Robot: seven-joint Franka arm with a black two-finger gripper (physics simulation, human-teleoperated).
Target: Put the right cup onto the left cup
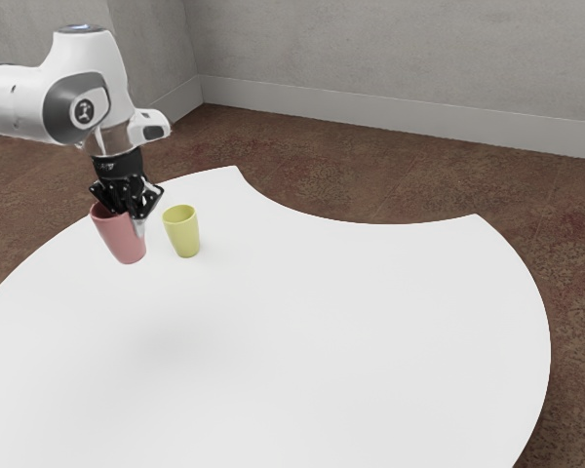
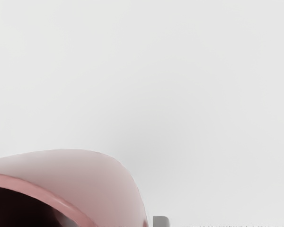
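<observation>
Tool (image 1: 133, 216) pinching pink cup (image 1: 124, 238), seemingly lifted, on yellow cup's (image 1: 184, 234) near side. Stacking not done.

Cup (image 2: 109, 182), pink, shown in part, its rim bordering a dark interior. Just beside its outer wall, a small grey block (image 2: 161, 221). Beyond, the white desk (image 2: 203, 71), faintly shaded near the cup.

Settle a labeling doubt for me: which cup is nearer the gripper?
The pink cup: the gripper is right at its rim, with the yellow cup off to one side.
</observation>
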